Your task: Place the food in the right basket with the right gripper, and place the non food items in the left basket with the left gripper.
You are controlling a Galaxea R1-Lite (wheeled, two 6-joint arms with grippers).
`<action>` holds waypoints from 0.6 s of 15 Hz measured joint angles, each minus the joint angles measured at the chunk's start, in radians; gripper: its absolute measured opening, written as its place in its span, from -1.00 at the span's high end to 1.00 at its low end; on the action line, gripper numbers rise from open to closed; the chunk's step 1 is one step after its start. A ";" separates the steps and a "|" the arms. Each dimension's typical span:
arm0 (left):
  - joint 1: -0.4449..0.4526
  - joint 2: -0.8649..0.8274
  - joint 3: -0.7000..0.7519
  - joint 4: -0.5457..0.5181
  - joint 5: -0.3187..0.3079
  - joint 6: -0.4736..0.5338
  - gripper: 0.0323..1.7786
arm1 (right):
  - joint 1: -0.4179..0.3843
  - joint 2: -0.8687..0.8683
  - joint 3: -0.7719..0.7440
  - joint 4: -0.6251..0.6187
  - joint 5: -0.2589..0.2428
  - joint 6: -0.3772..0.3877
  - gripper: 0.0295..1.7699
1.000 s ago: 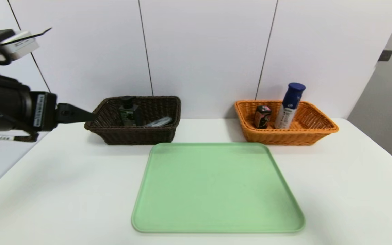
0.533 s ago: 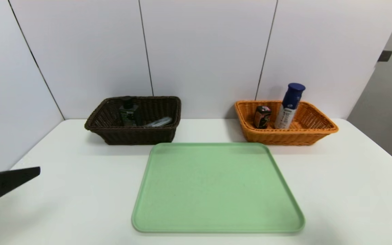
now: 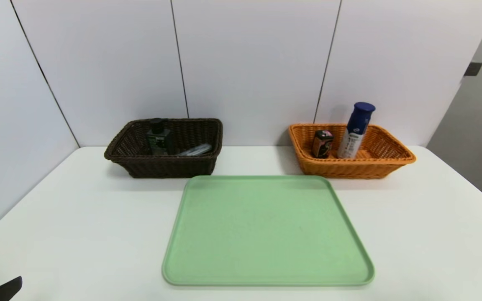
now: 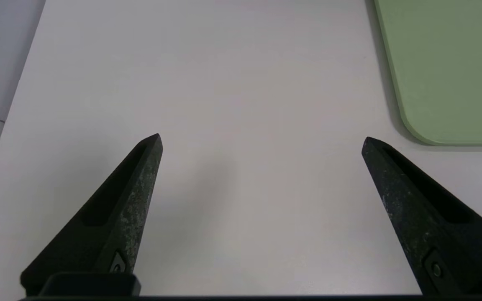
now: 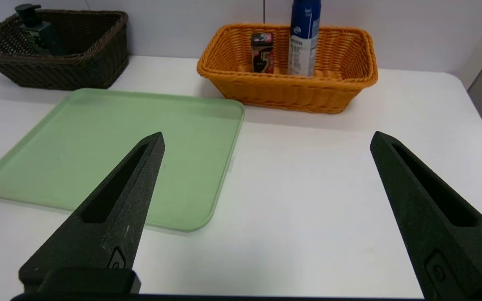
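Observation:
The dark brown left basket (image 3: 163,164) stands at the back left and holds the black square bottle (image 3: 158,140) and the flat clear-grey case (image 3: 195,149); the blue-handled utensil is hidden. In the orange right basket (image 3: 352,167) the white bottle with the blue cap (image 3: 356,129) leans beside the small dark box (image 3: 322,143). My left gripper (image 4: 262,140) is open over bare table at the near left, with only one fingertip (image 3: 2,289) showing in the head view. My right gripper (image 5: 266,140) is open over the table near the tray, out of the head view.
A green tray (image 3: 266,232) lies bare at the table's middle, in front of both baskets. The white table (image 3: 433,234) ends at a wall behind the baskets and at a wall panel on the left.
My left arm has drawn back from beside the brown basket, down and toward the near left corner, until only a fingertip shows in the head view. The baskets and their contents have not moved.

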 joint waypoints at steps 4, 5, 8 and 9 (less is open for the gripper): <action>0.045 -0.111 0.100 -0.001 -0.003 0.027 -0.90 | -0.011 -0.057 0.034 0.018 0.001 -0.001 -0.92; 0.055 -0.146 0.129 0.000 -0.006 0.028 -0.90 | -0.013 -0.075 0.043 0.033 0.000 -0.003 -0.92; 0.081 -0.265 0.216 0.014 -0.017 0.030 -0.90 | -0.014 -0.144 0.060 0.109 -0.001 -0.005 -0.92; 0.085 -0.300 0.232 0.025 -0.018 0.030 -0.90 | -0.016 -0.171 0.071 0.120 -0.001 -0.005 -0.92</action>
